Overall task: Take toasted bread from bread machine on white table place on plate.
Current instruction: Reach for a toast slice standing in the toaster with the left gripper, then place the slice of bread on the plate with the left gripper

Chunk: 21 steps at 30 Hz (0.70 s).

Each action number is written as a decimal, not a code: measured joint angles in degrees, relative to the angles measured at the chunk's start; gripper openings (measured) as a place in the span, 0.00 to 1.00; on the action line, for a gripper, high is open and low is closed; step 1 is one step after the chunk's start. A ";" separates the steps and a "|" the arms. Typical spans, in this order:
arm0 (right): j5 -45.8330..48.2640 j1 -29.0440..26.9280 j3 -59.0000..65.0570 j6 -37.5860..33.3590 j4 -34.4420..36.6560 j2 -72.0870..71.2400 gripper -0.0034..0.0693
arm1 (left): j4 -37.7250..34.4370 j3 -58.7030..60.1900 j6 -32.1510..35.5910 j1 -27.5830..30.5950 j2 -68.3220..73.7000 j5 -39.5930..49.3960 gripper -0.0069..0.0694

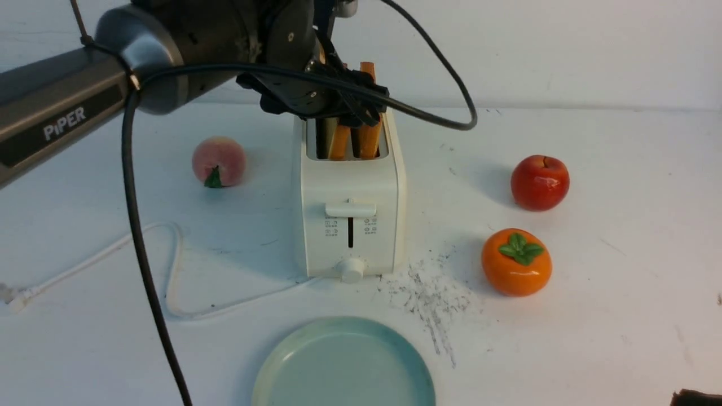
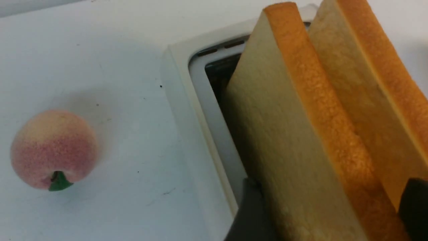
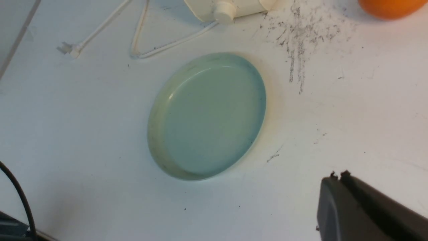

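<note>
The cream-white bread machine (image 1: pixel 350 214) stands mid-table with two slices of toasted bread upright in its slots. My left gripper (image 1: pixel 345 110) reaches over its top. In the left wrist view the left gripper (image 2: pixel 331 187) has its dark fingers (image 2: pixel 249 214) on both sides of the nearer slice (image 2: pixel 294 160), closing on it. The second slice (image 2: pixel 374 100) stands just behind it; it also shows in the front view (image 1: pixel 369 132). The pale blue-green plate (image 1: pixel 293 366) lies empty in front of the toaster. My right gripper (image 3: pixel 337 174) is shut and empty, above the white table (image 3: pixel 67 134) beside the plate (image 3: pixel 157 140).
A peach (image 1: pixel 219 161) sits left of the toaster. A red apple (image 1: pixel 540 182) and an orange persimmon (image 1: pixel 515 261) sit to its right. The white power cord (image 1: pixel 175 265) loops at front left. Dark scratch marks (image 1: pixel 431 296) lie between plate and persimmon.
</note>
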 joint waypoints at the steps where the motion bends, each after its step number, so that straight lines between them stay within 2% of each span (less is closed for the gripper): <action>1: 0.00 0.00 0.00 0.00 0.00 0.00 0.04 | 0.16 0.00 -0.06 0.00 0.25 0.07 0.72; 2: 0.00 0.00 0.00 0.00 0.00 0.00 0.04 | 0.16 0.00 -0.16 0.00 0.38 0.22 0.70; 5: -0.01 0.00 0.00 0.00 0.00 0.00 0.04 | 0.56 0.00 -1.28 -0.01 0.55 0.72 0.41; 8: -0.01 0.00 0.00 0.00 0.00 0.00 0.04 | 1.21 0.00 -1.86 -0.01 -0.85 1.38 0.17; 17: -0.01 0.00 0.00 0.00 0.00 0.00 0.05 | 0.22 0.00 -1.68 -0.01 -14.55 4.07 0.18; 21: -0.01 0.00 0.00 0.00 0.00 0.00 0.05 | -3.52 -0.53 5.44 -0.01 -23.52 16.64 0.18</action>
